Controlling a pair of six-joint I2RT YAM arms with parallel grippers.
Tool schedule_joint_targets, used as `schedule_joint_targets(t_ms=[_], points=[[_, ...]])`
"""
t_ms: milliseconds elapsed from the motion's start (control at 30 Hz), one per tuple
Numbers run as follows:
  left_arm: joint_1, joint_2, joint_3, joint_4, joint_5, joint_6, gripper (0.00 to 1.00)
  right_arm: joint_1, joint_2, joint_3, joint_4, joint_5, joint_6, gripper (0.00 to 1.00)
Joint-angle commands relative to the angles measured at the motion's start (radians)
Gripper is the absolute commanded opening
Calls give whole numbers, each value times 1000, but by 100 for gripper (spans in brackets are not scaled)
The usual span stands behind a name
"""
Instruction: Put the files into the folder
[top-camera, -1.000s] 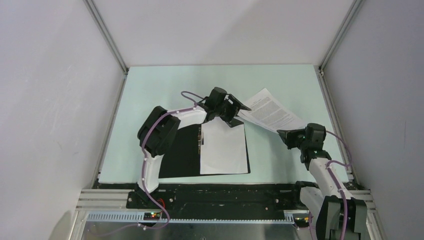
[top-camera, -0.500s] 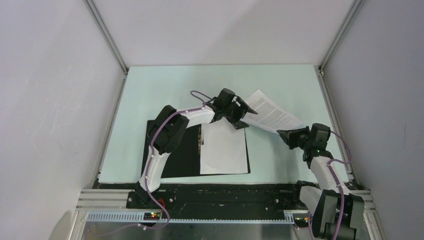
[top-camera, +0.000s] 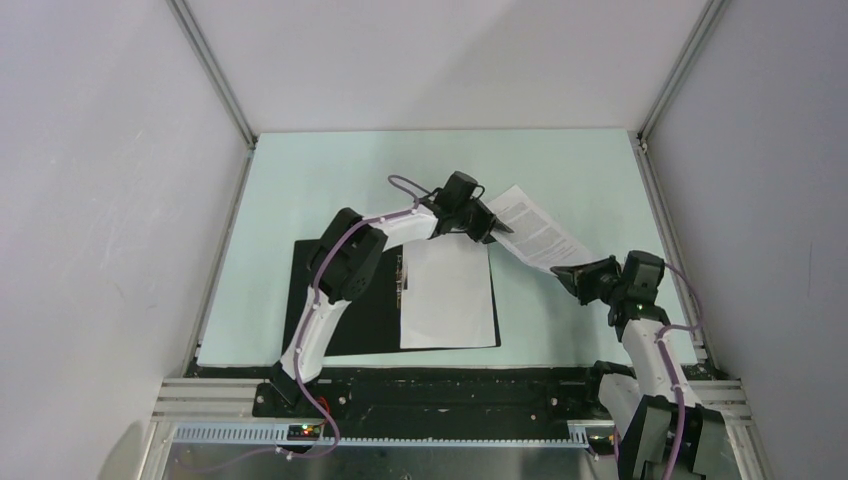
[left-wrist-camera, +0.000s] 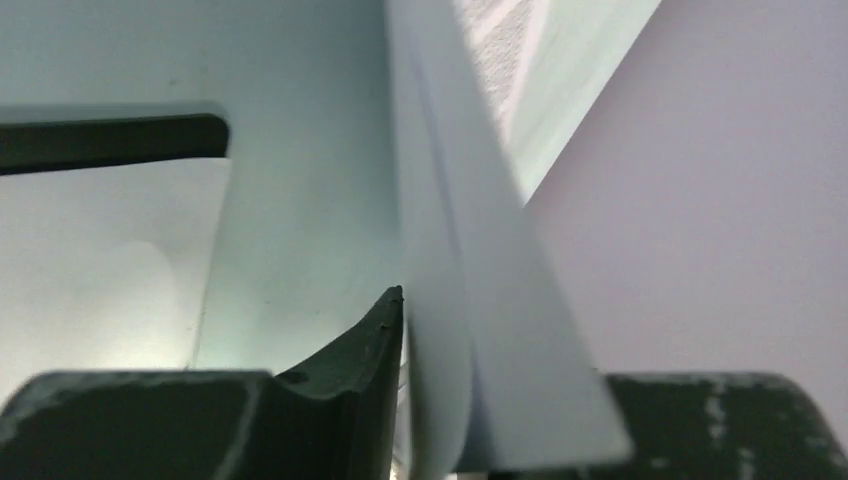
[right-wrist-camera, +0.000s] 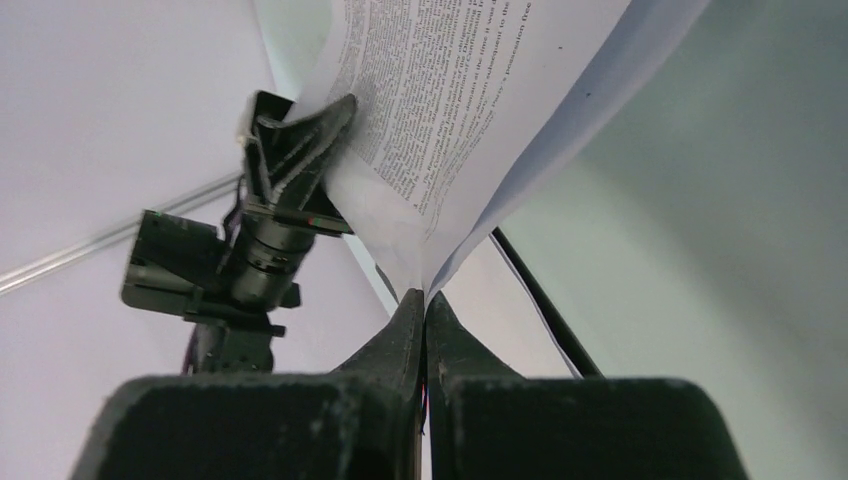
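Table (top-camera: 300, 190): pale green; it carries the folder (top-camera: 350, 300), which lies open with its black inside up, in front of the left arm's base. Blank sheets (top-camera: 448, 295) lie flat on the folder's right half. Printed sheets (top-camera: 535, 232): off the table, slung in a sag between both hands, to the right of the folder. Left hand (top-camera: 490, 228): closing on the sheets' far-left edge; right hand (top-camera: 572, 272): fingers pressed together on the near-right corner.

Judgement: the step in hand is carrying the printed sheets over the blank ones; both hands should travel left at matched pace so neither grip tears or slips; edges should be squared over the blank sheets before either hand lets go.

Writing: dense black paragraphs on the printed sheets, too small to read reliably; small pale print by the folder's spine, illegible; no brand seen.
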Motion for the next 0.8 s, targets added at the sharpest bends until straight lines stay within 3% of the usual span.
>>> schedule_joint_targets(t_ms=[0, 33, 67, 100, 133, 200, 267, 433, 533, 633, 767], points=[[5, 1, 76, -31, -26, 59, 16, 15, -28, 5, -81, -37, -98, 0], [8, -3, 81, -41, -29, 72, 12, 20, -28, 5, -86, -43, -126, 2], [14, -5, 91, -50, -31, 105, 4, 23, -27, 6, -95, -48, -140, 11], [18, -12, 98, -73, -31, 130, 2, 26, -24, 9, -112, -55, -174, 18], [26, -16, 113, -82, -30, 193, 0, 27, -25, 20, -123, -59, -191, 35], [41, -39, 130, -125, -16, 304, 0, 28, -32, 49, -156, -71, -239, 58], [59, -77, 134, -174, 10, 418, 0, 34, -49, 89, -163, -84, -268, 71], [91, -233, 124, -305, 96, 707, 0, 79, -62, 246, -91, -88, -338, 85], [92, -369, 96, -415, 119, 825, 0, 71, 36, 330, -6, -121, -405, 90], [90, -498, 52, -469, 169, 950, 0, 45, 162, 391, 247, -260, -387, 91], [87, -673, -8, -549, 251, 1074, 0, 46, 308, 407, 640, -402, -244, 92]])
